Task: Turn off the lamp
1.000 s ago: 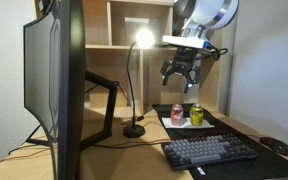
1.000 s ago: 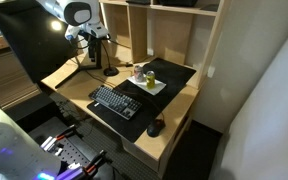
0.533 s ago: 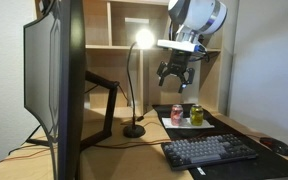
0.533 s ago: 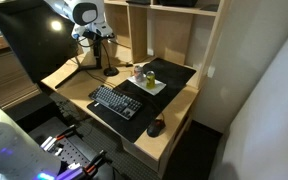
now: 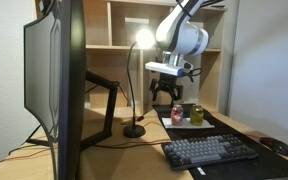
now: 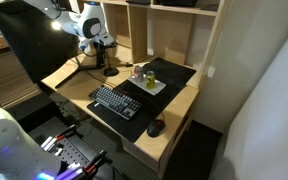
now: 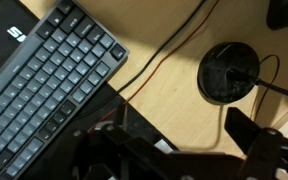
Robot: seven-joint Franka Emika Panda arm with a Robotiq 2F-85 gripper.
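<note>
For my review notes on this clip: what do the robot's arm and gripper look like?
The white-grey arm is glossy, built of rounded, bulbous links with darker joints. A flat pale plate sits at the wrist, above a black gripper with chunky linked fingers. Loose dark cables can be made out at the wrist.

The lamp (image 5: 134, 128) is slim and black, with a small round flat base (image 7: 229, 72), a thin gooseneck stem and a small round head (image 5: 143, 38). The head glows bright white: the lamp is on. The stem rises upright and curves over at the top. In the wrist view, the base stands beyond the keyboard (image 7: 39, 85), near one corner and not touching it.
</note>
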